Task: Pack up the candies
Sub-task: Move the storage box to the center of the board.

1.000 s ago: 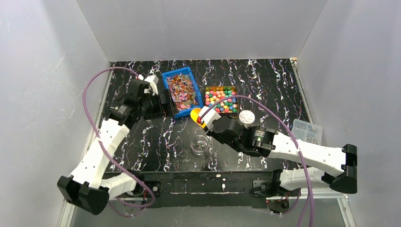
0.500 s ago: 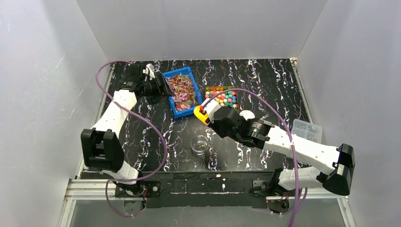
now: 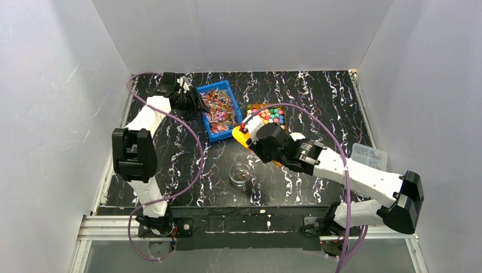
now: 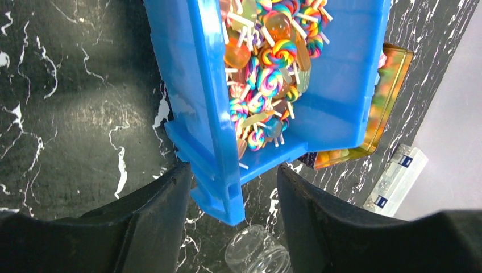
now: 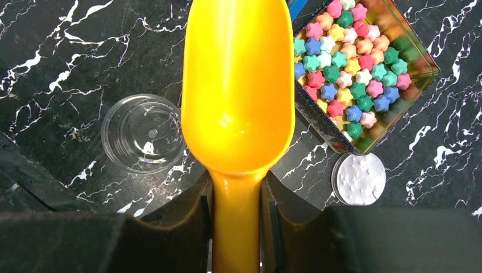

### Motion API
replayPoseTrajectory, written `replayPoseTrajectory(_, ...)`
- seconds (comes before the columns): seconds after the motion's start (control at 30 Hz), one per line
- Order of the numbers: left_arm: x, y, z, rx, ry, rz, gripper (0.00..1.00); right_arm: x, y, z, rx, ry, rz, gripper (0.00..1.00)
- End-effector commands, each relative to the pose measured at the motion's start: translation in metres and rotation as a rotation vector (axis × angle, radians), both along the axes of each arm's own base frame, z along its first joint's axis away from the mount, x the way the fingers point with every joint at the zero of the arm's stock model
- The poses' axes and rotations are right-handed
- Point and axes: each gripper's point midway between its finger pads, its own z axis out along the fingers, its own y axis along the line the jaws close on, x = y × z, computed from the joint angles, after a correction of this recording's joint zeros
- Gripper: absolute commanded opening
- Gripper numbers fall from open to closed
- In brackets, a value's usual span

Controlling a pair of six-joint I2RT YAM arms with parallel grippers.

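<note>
Gripping the empty yellow scoop (image 5: 236,85) in the right pincer (image 5: 236,199) beside the candies (image 5: 352,68) in their tin (image 5: 427,73), probably for filling the jar (image 5: 142,133), and holding the left pincer (image 4: 233,173) wide around a corner of the blue bin (image 4: 193,85).

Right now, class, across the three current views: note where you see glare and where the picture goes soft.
Right wrist: the yellow scoop shows a glare spot in its bowl, the star-shaped candies are sharp, and the gripping fingers are blurred. Left wrist: the blue bin is sharp, the black fingers soft. Top external: evenly lit, nothing blurred.
</note>
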Motion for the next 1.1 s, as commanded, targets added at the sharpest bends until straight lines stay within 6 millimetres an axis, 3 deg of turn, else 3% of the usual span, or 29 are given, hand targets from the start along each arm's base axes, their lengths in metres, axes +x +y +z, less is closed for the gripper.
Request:
replayPoseTrajectory(0.0, 0.015, 0.001, 0.012, -0.004, -0.030, -0.005, 0.54, 0.008, 0.015, 0.013, 0.080, -0.010, 0.003, 0.01)
replayPoseTrajectory(0.43, 0.035, -0.007, 0.001, -0.025, 0.014, -0.043, 0.27, 0.008, 0.028, 0.007, 0.095, 0.048, 0.009, 0.01)
replayPoseTrajectory(0.8, 0.004, -0.017, -0.002, -0.070, 0.036, -0.084, 0.00, 0.015, 0.031, 0.003, 0.044, 0.065, -0.012, 0.01)
replayPoseTrajectory(1.07, -0.024, -0.031, 0.005, -0.072, 0.029, -0.071, 0.00, 0.019, 0.031, 0.005, -0.024, 0.103, -0.021, 0.01)
